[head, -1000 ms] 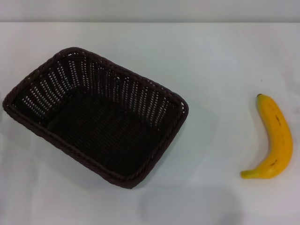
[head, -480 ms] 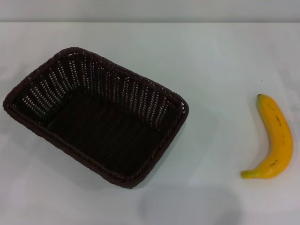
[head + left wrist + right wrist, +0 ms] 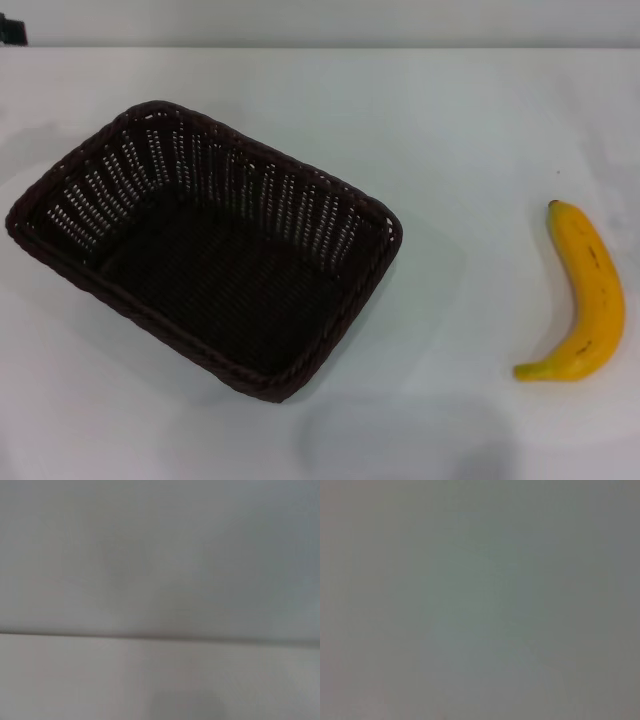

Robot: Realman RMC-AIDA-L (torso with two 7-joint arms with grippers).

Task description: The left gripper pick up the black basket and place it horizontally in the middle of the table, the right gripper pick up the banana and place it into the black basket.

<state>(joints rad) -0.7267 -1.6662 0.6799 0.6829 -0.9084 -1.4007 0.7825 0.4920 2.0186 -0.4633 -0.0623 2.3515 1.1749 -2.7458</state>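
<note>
The black basket sits on the white table, left of the middle, with its long sides running at a slant. It is empty. The yellow banana lies on the table at the right, well apart from the basket, its greenish stem end toward the front. A small black piece of my left gripper shows at the far left corner of the head view, behind and well clear of the basket. My right gripper is out of view. The left wrist view shows the table's far edge and the wall; the right one shows only a blank grey surface.
The table's far edge runs across the top of the head view, with a grey wall behind it. Bare white table lies between the basket and the banana.
A black piece of my left gripper has come into the far left corner of the head view. The basket and the banana have not moved.
</note>
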